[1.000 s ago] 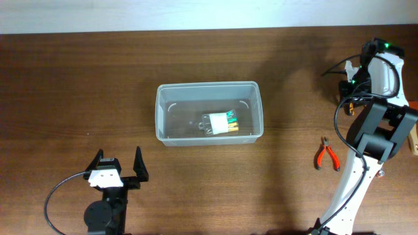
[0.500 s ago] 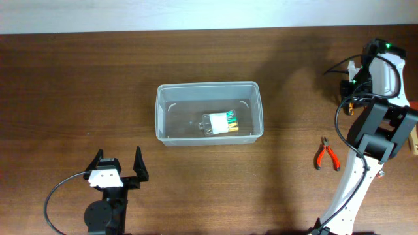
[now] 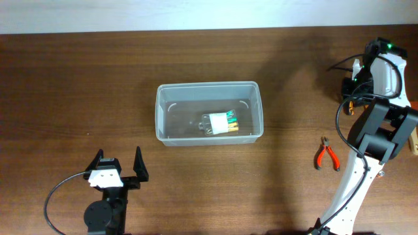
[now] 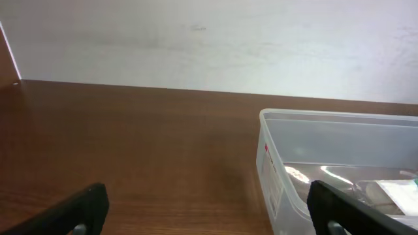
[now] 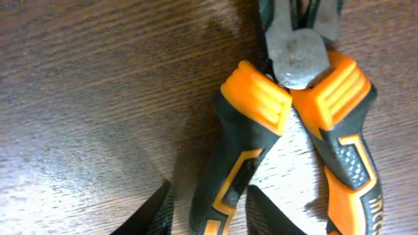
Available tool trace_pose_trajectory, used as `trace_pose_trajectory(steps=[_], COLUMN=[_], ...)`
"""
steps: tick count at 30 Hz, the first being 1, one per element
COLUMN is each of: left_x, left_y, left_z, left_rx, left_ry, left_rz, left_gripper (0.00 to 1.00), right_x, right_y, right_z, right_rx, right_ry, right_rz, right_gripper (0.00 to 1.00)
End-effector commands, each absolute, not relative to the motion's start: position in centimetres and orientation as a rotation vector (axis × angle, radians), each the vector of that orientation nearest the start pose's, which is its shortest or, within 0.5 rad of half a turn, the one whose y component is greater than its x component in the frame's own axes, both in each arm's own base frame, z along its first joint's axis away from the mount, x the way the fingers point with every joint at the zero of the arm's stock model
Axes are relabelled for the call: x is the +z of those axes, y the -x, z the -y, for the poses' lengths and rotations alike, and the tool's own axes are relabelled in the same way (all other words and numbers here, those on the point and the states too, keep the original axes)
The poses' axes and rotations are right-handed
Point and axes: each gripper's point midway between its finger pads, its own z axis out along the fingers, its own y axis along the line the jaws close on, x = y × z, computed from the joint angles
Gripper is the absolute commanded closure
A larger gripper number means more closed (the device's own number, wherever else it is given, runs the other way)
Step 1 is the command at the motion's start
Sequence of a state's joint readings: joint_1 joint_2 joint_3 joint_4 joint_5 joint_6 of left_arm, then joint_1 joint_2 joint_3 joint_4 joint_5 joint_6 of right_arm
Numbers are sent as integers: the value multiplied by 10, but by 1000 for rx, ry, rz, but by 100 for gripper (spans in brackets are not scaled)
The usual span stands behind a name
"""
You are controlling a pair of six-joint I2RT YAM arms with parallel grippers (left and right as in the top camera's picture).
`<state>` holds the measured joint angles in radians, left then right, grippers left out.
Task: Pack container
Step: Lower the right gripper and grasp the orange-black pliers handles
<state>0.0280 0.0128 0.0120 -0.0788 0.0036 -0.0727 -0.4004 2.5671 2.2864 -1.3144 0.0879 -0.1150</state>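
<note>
Since the orange-handled pliers (image 5: 255, 98) lie directly beneath the right claw (image 5: 212, 212), with their handles running toward it, that arm looks set for the pick. Its fingers stand parted astride one handle, not clenched on it. The container (image 3: 209, 85) sits well apart to its left on the worktop (image 3: 78, 78), long axis left-right. The left claw (image 3: 119, 156) is nearer the container, spread wide and empty.
</note>
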Motion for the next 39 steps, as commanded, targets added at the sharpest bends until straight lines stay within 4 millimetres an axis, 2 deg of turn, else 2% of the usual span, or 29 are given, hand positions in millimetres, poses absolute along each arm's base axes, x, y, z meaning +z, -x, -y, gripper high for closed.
trace_pose_trajectory(steps=[1, 9, 17, 27, 32, 36, 39], left_x=[156, 156, 156, 156, 156, 156, 156], left_y=[-246, -246, -246, -246, -246, -246, -246], left_z=[-5, -5, -5, -5, -5, -5, -5], left_rx=[-42, -42, -42, -42, -42, -42, -41], left_ry=[79, 79, 79, 79, 79, 79, 79], left_rz=[-1651, -1651, -1651, -1651, -1651, -1651, -1650], left_gripper=[1, 1, 1, 1, 1, 1, 1], right_x=[-14, -14, -14, -7, 14, 42, 68], right_y=[-437, -437, -436, -437, -444, -452, -459], right_z=[205, 203, 203, 203, 206, 206, 199], right_rx=[-118, -109, -108, -110, -118, -129, -141], right_ry=[-545, -585, -619, -616, -606, -582, -497], right_rz=[-3170, -3166, -3162, -3159, -3131, -3096, -3073], right_gripper=[66, 73, 87, 91, 91, 91, 91])
